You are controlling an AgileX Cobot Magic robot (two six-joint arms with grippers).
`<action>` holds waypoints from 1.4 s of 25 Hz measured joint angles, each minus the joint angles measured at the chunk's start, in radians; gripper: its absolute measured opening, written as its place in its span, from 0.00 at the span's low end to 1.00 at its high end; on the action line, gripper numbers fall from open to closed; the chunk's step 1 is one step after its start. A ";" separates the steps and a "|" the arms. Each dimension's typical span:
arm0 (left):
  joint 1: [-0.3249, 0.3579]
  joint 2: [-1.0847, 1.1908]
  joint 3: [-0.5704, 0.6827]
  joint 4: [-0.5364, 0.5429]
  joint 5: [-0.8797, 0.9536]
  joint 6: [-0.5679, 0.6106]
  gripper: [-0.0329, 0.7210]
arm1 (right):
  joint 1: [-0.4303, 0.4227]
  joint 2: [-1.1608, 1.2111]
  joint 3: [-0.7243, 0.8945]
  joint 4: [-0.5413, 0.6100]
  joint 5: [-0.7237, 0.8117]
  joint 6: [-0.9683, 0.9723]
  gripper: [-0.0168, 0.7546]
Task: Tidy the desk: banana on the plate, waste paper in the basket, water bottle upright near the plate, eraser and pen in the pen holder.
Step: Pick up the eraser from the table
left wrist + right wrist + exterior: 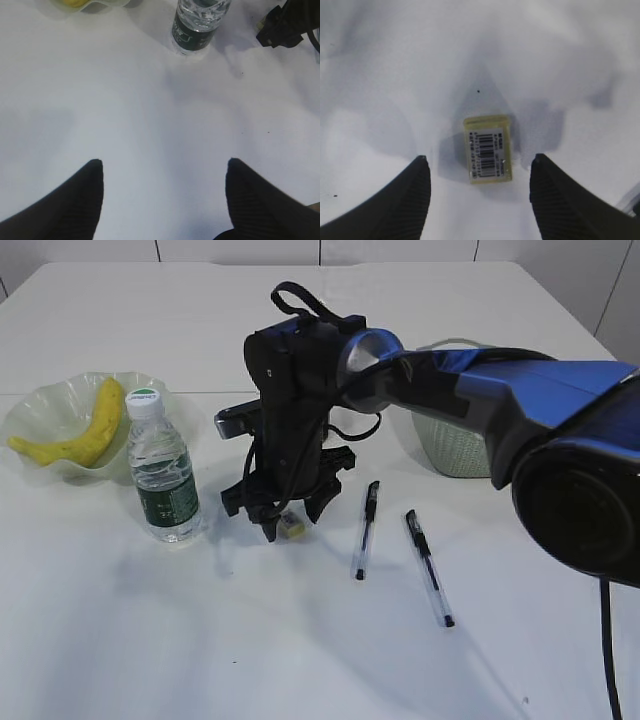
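A small yellowish eraser (pixel 487 149) with a barcode label lies flat on the white table, also in the exterior view (pixel 291 525). My right gripper (pixel 480 159) hangs open just over it, one finger on each side, not touching; in the exterior view it (pixel 290 523) has reached across to the middle. The banana (pixel 85 430) lies on the pale green plate (pixel 40 405). A water bottle (pixel 163 470) stands upright beside the plate. Two pens (pixel 366 530) (pixel 428 565) lie on the table right of the eraser. My left gripper (pixel 164 162) is open over bare table. Waste paper and pen holder are out of view.
A pale green woven basket (pixel 455 450) stands at the back right, partly hidden behind my right arm (pixel 520 400). The left wrist view shows the bottle's base (pixel 197 25) ahead and part of the right gripper (pixel 280 25) at the upper right.
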 joint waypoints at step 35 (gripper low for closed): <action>0.000 0.000 0.000 0.000 0.026 0.000 0.76 | 0.000 0.026 -0.006 0.000 0.000 0.004 0.23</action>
